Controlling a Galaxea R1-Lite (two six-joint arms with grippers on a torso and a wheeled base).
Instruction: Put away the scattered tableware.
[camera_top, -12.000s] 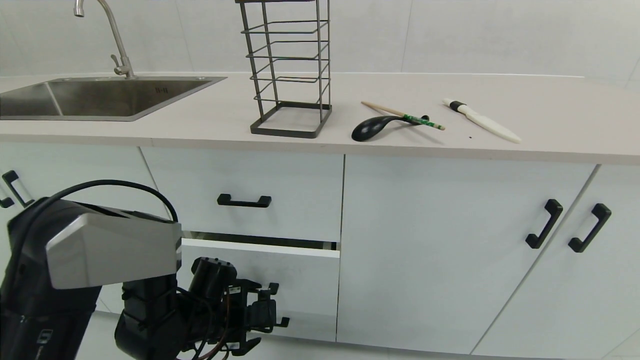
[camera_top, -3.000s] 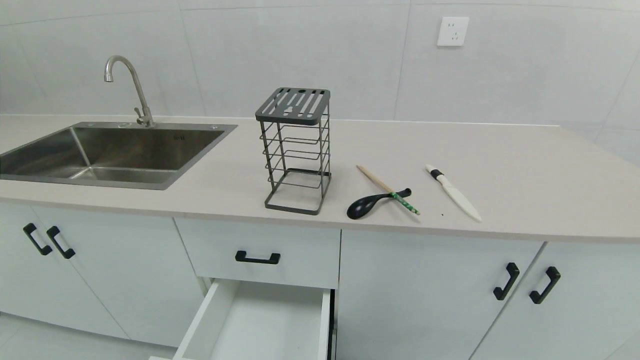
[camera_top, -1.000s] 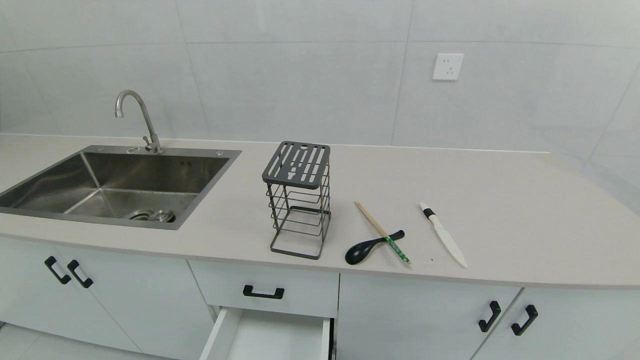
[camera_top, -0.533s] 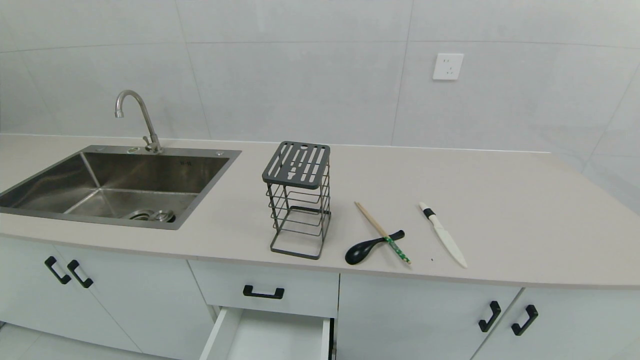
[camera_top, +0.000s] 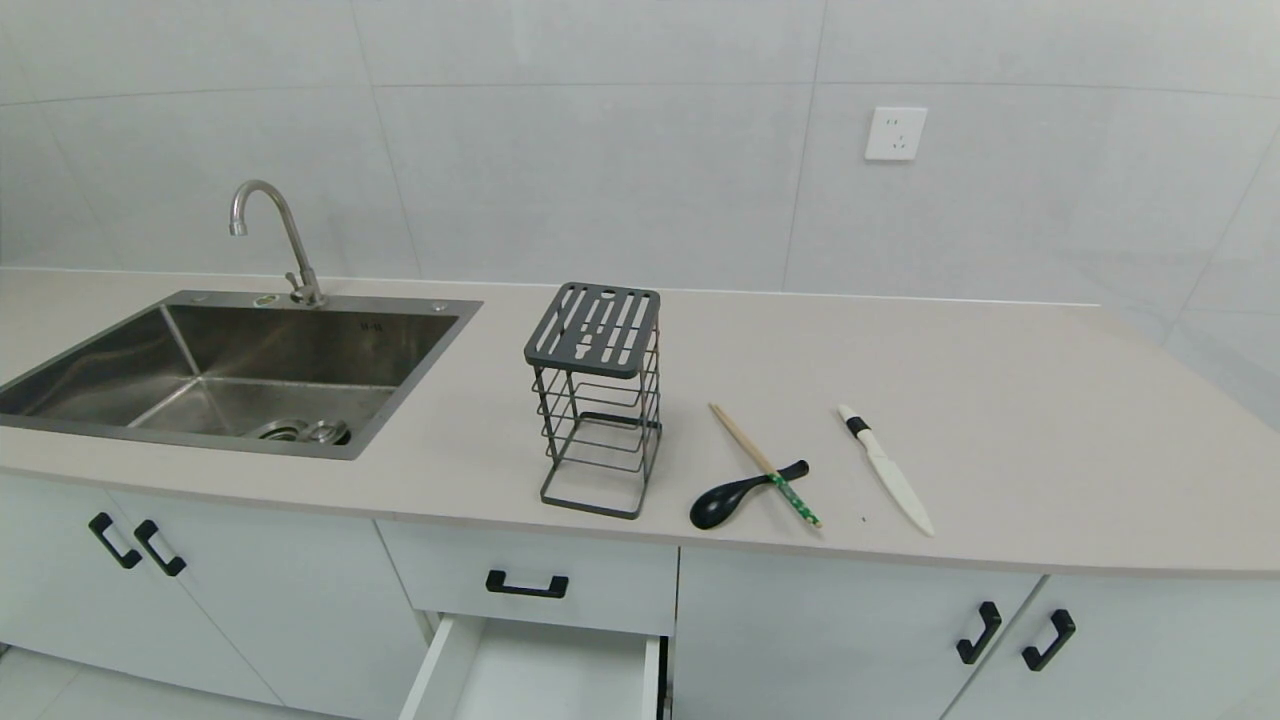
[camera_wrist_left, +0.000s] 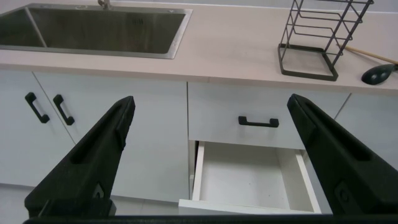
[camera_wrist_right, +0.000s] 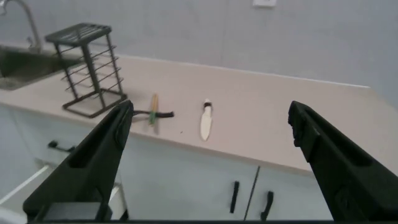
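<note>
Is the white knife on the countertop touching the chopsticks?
Apart. The head view shows a strip of bare countertop between the white knife and the chopsticks along their whole length.

Spoon (camera_top: 735, 497) right of rack (camera_top: 593, 330)

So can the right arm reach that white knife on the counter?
Probably yes. The white knife lies alone on the counter, apart from the spoon and chopsticks, and the right tool is open, facing it with nothing between.
</note>
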